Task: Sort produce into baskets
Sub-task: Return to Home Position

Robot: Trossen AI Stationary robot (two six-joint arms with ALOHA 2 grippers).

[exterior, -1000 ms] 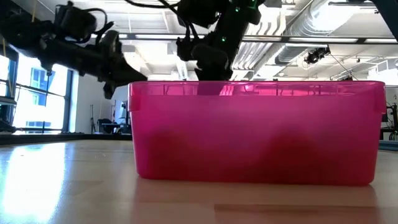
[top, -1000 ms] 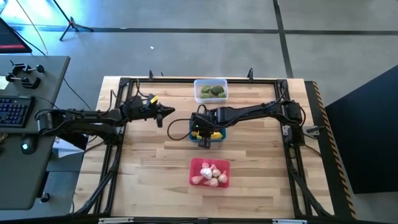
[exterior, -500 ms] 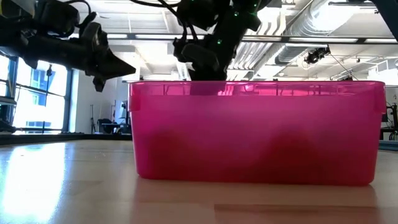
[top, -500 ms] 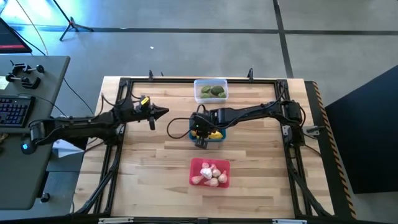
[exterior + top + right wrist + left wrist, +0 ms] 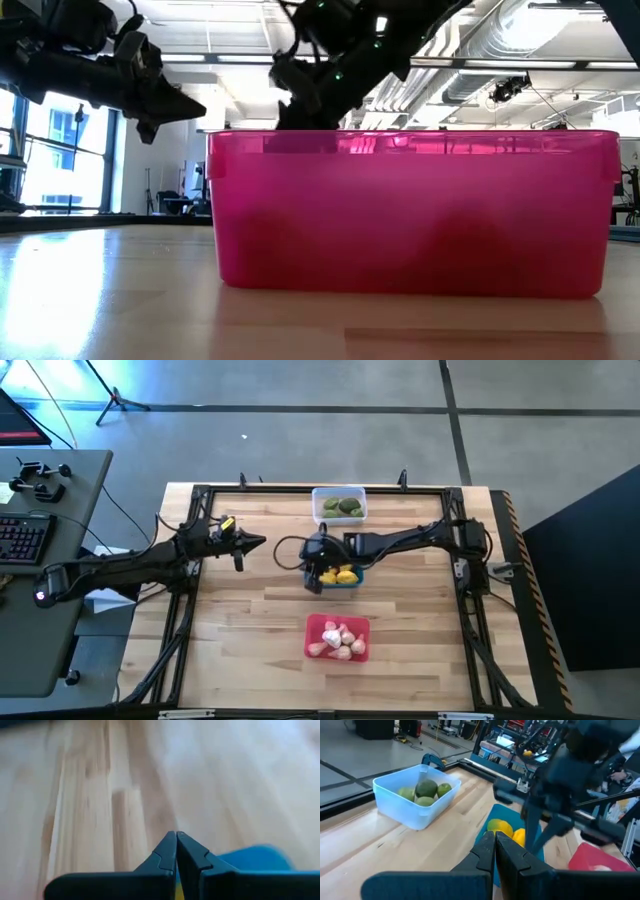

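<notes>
— Three tubs are standing in a row down the middle of the light wooden table (image 5: 240, 630), front to back?

— Yes. Nearest the front edge, the red translucent plastic tub (image 5: 330, 620) is holding a heap of whitish-pink garlic bulbs (image 5: 338, 640). In the low view its pink wall is filling about a third of the picture.

— And behind it?

— The teal-blue plastic tub (image 5: 345, 585) is sitting near mid-table, apart from the red one, with rounded yellow mangoes (image 5: 345, 574) lying inside it.

— Where is the right arm working?

— The right gripper (image 5: 313, 582) is hanging over that blue tub's left edge, pointing down and toward the table's front. Its two dark fingers are pressing together tip to tip, empty; the right wrist view is showing them closed above bare wood, with a corner of blue beside them.

— And the other arm?

— The left gripper (image 5: 262, 541) is hovering above open wood to the left of the blue tub, well apart from it, aiming toward the right arm. Its fingers are also lying closed against each other, gripping nothing.

— What is sitting farthest back?

— The clear rectangular plastic tub (image 5: 318, 515) is resting against the rear edge of the table, in line with the other two, carrying a few dark green avocados (image 5: 347, 506). All the produce that is showing is lying inside a tub.
</notes>
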